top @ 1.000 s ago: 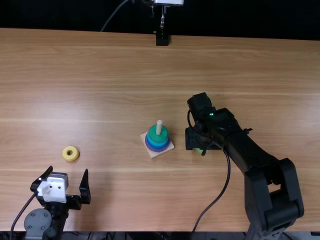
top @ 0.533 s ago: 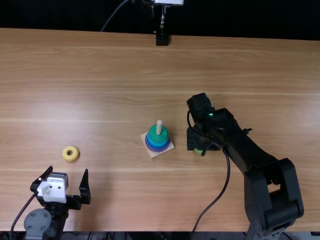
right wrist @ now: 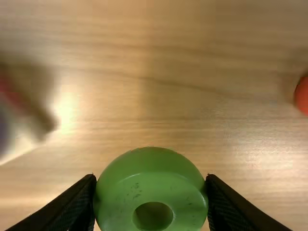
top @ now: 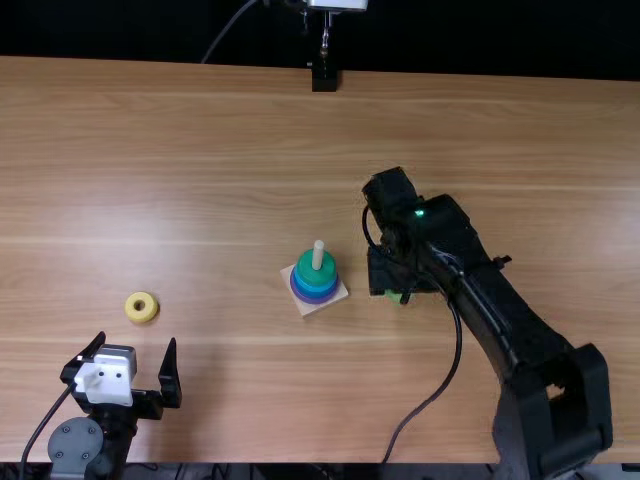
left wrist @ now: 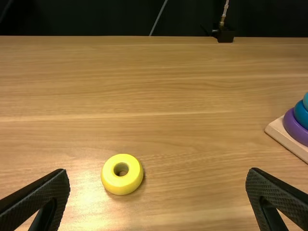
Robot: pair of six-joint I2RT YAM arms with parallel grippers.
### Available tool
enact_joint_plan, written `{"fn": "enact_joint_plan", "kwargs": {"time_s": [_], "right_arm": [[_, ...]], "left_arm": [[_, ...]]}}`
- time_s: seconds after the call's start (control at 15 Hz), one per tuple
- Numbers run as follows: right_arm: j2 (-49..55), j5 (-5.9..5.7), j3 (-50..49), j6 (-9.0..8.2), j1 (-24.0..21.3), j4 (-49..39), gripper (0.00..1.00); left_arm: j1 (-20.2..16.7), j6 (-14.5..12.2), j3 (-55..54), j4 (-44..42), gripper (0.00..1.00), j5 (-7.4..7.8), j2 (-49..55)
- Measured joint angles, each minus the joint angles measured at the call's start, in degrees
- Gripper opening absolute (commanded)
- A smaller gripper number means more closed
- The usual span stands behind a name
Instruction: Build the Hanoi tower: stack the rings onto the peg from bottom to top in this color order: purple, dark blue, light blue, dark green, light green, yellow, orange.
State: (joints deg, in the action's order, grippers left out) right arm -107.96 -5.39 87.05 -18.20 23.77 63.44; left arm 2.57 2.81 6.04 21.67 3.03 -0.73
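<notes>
In the top view my left gripper (top: 126,378) stands open near the table's front left, just below the yellow ring (top: 141,307). The left wrist view has the yellow ring (left wrist: 122,174) lying flat beyond the open left gripper (left wrist: 158,192). My right gripper (top: 396,292) is right of the peg (top: 318,255), with a bit of the light green ring (top: 394,296) visible under it. In the right wrist view the right gripper (right wrist: 151,192) is shut on the light green ring (right wrist: 152,185). Purple, dark blue, light blue and dark green (top: 316,267) rings sit on the peg.
An orange-red ring (right wrist: 302,95) lies on the table near the right gripper. The peg's square wooden base (top: 340,294) rests mid-table, between the two arms. A black stand (top: 325,77) is at the far edge.
The right gripper has shifted slightly left and toward the table's far side, carrying the light green ring. The left arm and the stacked rings have kept still.
</notes>
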Motion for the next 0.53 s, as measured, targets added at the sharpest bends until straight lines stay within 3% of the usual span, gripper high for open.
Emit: {"fn": "enact_joint_plan", "kwargs": {"time_s": [0.53], "right_arm": [[4.0, 0.02, 22.0, 0.11, 7.8, 20.6, 0.02]], "left_arm": [[0.0, 0.0, 0.0, 0.0, 1.00, 0.00, 0.0]]}}
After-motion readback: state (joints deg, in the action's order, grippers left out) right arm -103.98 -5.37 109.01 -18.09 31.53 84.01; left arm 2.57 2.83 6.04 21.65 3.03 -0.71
